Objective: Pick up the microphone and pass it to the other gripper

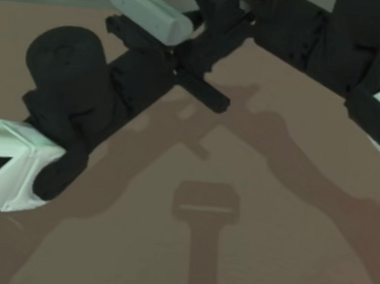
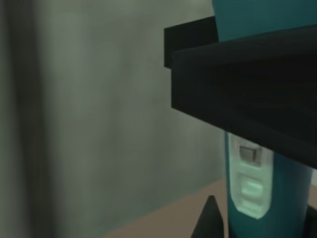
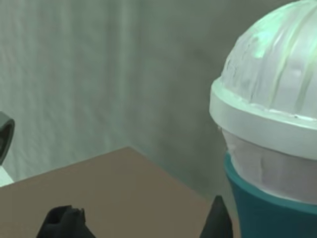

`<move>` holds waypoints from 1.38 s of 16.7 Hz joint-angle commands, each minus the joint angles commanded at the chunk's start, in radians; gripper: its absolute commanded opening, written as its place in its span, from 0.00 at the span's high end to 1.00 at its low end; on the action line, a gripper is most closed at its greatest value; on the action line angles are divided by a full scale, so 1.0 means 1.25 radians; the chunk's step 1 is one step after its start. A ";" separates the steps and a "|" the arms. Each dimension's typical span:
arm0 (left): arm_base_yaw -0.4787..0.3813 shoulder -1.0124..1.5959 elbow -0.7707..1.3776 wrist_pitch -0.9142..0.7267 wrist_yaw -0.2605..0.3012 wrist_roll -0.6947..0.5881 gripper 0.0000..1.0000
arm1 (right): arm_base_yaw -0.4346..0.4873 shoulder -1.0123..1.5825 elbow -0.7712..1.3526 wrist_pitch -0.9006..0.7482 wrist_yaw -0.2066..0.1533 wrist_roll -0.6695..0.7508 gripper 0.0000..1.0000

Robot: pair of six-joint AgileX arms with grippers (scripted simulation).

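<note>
Microphone between both hands

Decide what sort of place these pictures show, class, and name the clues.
Probably a rendered simulation of a bare robot workbench: a plain brown table before a blank grey-green wall, and two black-and-white arms meeting above it, with a teal microphone between them.

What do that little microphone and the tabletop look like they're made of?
The microphone looks like plastic: a pale, ribbed, slightly glossy dome head above a smooth teal handle with a moulded whitish label. It could be painted; the look leaves that open. The table seems matte brown board, perhaps wood or laminate, showing soft shadows and no shine.
</note>
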 joint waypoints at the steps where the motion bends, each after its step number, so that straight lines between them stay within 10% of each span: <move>1: 0.000 0.000 0.000 0.000 0.000 0.000 1.00 | 0.000 0.000 0.000 0.000 0.000 0.000 0.83; 4: 0.000 0.000 0.000 0.000 0.000 0.000 1.00 | 0.000 0.000 0.000 0.000 0.000 0.000 1.00; 12: 0.000 0.000 0.000 0.000 0.000 0.000 1.00 | 0.000 0.000 0.000 0.000 0.000 0.000 1.00; 23: 0.000 0.000 0.000 0.000 0.000 0.000 0.17 | 0.000 0.000 0.000 0.000 0.000 0.000 1.00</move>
